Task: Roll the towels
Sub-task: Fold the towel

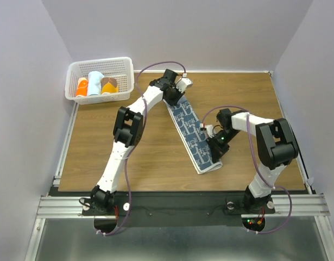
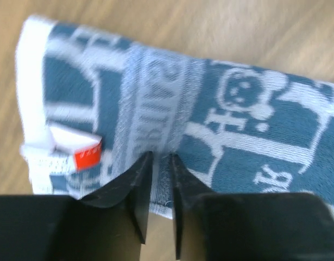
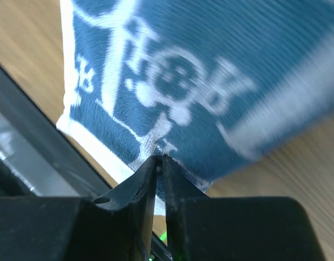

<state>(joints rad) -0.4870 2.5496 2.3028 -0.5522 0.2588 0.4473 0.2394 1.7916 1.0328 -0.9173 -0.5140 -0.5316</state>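
One navy-blue towel (image 1: 193, 136) with pale letters and cartoon faces lies flat and stretched out diagonally on the wooden table. My left gripper (image 1: 173, 99) is at its far end. In the left wrist view the jaws (image 2: 160, 159) are pinched on the towel's (image 2: 253, 125) side edge, beside a white and red label (image 2: 74, 148). My right gripper (image 1: 215, 148) is at the near end. In the right wrist view it (image 3: 160, 159) is shut on the towel's (image 3: 210, 65) edge near the white-hemmed corner.
A white plastic basket (image 1: 126, 81) stands at the back left and holds three rolled towels: orange, light blue and brown-orange. The table's front rail (image 1: 172, 204) runs just below the towel's near end. Lilac walls close in the sides and back.
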